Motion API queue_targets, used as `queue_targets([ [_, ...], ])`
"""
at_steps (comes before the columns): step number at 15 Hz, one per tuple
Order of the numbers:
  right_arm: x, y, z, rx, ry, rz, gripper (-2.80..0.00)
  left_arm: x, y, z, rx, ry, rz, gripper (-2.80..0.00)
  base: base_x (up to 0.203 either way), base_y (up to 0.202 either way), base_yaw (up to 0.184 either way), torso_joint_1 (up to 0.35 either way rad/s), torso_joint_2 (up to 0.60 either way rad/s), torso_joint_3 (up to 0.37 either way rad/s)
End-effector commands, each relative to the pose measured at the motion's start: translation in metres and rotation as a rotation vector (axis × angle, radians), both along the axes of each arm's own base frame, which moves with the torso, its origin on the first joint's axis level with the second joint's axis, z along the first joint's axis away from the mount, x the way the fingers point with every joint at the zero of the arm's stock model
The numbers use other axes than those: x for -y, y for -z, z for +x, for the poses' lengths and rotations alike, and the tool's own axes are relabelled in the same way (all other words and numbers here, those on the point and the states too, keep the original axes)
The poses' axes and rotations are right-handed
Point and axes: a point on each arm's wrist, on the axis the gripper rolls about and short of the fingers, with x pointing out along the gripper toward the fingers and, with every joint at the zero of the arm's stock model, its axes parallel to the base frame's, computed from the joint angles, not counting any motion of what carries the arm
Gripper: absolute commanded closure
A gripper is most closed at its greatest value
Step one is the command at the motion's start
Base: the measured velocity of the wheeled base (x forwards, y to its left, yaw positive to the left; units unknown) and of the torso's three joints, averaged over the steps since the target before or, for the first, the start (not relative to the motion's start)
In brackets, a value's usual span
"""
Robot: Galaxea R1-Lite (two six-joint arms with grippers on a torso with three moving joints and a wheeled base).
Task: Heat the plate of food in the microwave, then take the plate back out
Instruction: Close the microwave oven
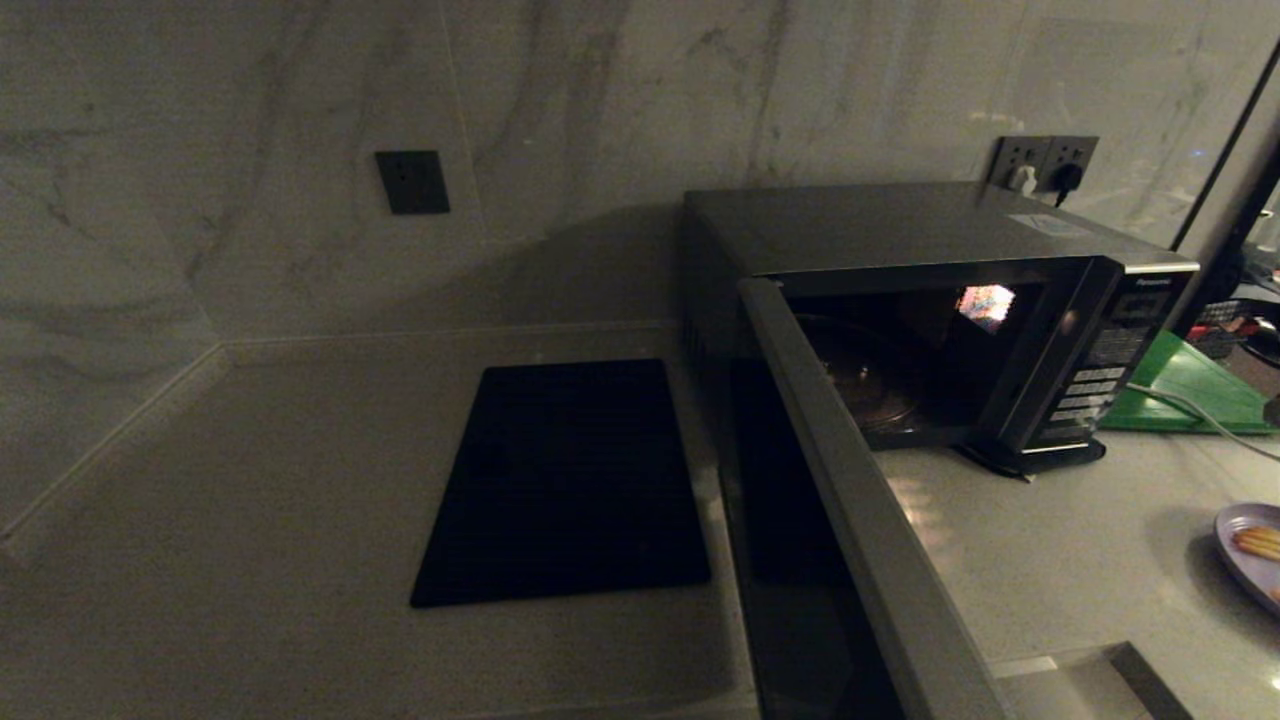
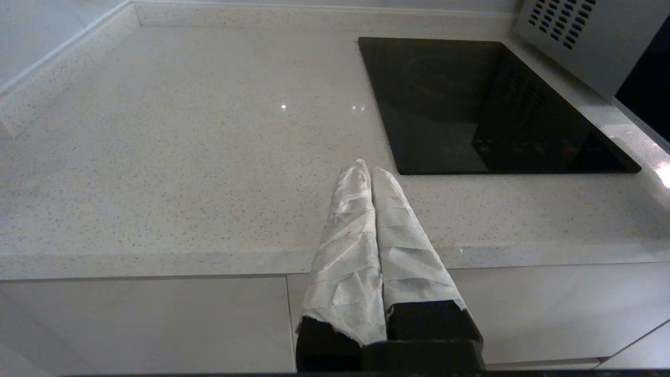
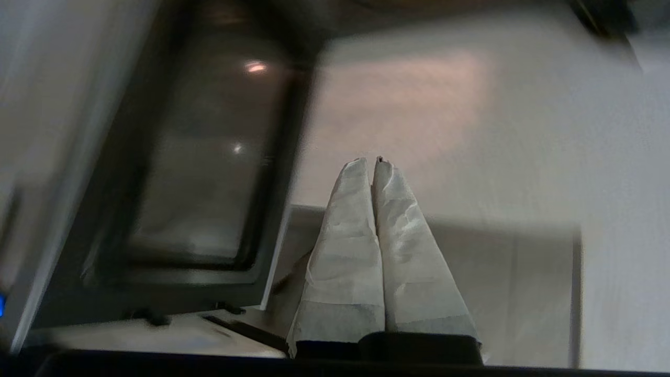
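Observation:
The silver-grey microwave (image 1: 900,235) stands at the back right with its door (image 1: 860,510) swung wide open toward me; its dark cavity holds only the glass turntable (image 1: 865,385). The lavender plate of food (image 1: 1255,550) rests on the counter at the far right edge, partly cut off. Neither gripper appears in the head view. My left gripper (image 2: 369,168) is shut and empty, held before the counter's front edge, left of the black panel. My right gripper (image 3: 369,161) is shut and empty, beside the inner glass of the microwave door (image 3: 204,157), above the pale counter.
A flat black panel (image 1: 570,480) is set into the counter left of the microwave. A green board (image 1: 1190,385) and a white cable (image 1: 1190,405) lie right of the microwave. Wall sockets (image 1: 1045,160) with plugs sit behind it. A counter cutout (image 1: 1090,680) shows at the front right.

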Motion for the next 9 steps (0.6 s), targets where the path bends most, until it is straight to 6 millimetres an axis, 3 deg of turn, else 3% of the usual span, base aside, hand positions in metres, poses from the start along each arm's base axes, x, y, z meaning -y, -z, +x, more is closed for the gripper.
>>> queue_targets([
  [1,-0.013,-0.017,0.02,0.072,-0.129,-0.023,0.0,0.0,0.0,0.0,-0.001,0.001,0.0,0.0,0.0,0.0,0.0,0.0,0.0,0.0],
  [5,-0.04,-0.047,0.048,0.159,-0.238,-0.068,0.0,0.0,0.0,0.0,-0.001,0.0,-0.001,0.0,0.0,0.0,0.0,0.0,0.0,0.0],
  [9,-0.086,-0.062,0.07,0.16,-0.218,-0.084,0.0,0.0,0.0,0.0,-0.001,-0.001,0.0,0.0,0.0,0.0,0.0,0.0,0.0,0.0],
])
